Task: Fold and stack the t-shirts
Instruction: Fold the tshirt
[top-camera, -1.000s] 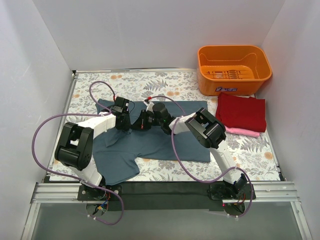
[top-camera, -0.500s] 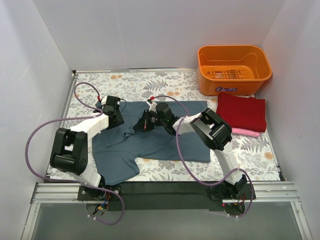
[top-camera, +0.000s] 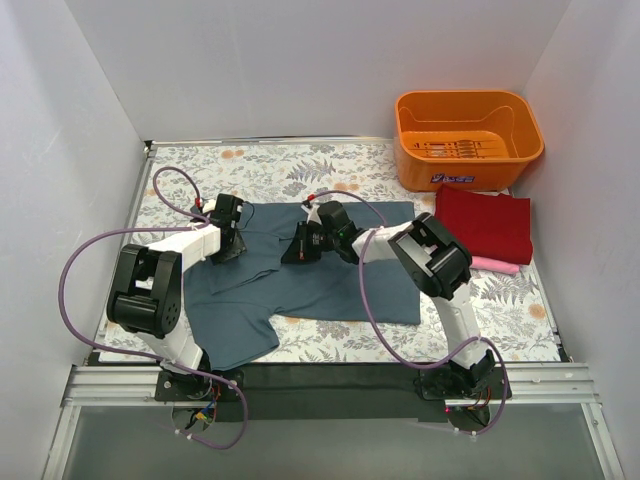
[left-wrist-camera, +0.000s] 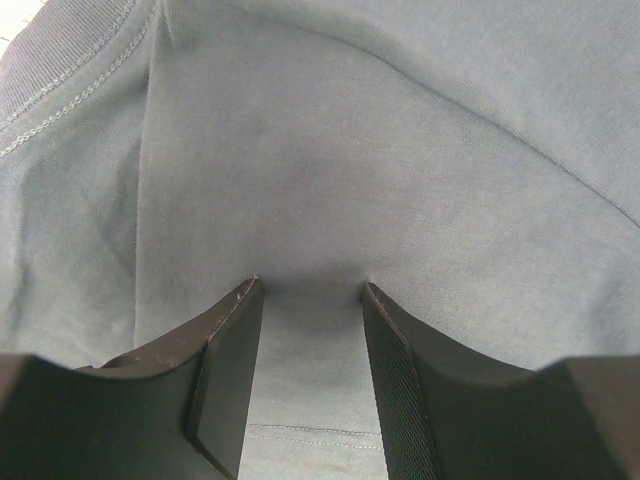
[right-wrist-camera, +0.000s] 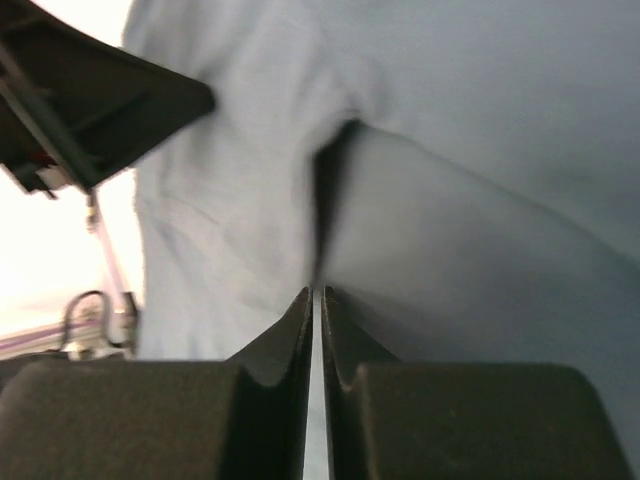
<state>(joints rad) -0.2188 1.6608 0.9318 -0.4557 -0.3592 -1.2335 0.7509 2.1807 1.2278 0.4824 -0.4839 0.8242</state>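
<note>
The slate blue-grey t-shirt (top-camera: 330, 285) lies spread on the table, one sleeve hanging toward the near left. My left gripper (top-camera: 229, 243) is open, its fingers pressed down on the shirt's upper left part, with flat cloth (left-wrist-camera: 350, 150) between them (left-wrist-camera: 308, 285). My right gripper (top-camera: 299, 246) is at the shirt's upper middle, shut (right-wrist-camera: 317, 290) on a thin fold of the blue-grey cloth (right-wrist-camera: 480, 150). The dark red t-shirt (top-camera: 485, 222) lies folded at the right on top of the pink t-shirt (top-camera: 492, 265), of which only an edge shows.
An orange plastic basket (top-camera: 468, 135) stands at the back right corner. White walls close in the left, back and right. The table has a floral cover (top-camera: 300, 170). Purple cables loop from both arms over the table.
My left gripper has moved left, away from the right gripper, toward the shirt's left part. My right gripper has shifted slightly to the right, still pinching cloth.
</note>
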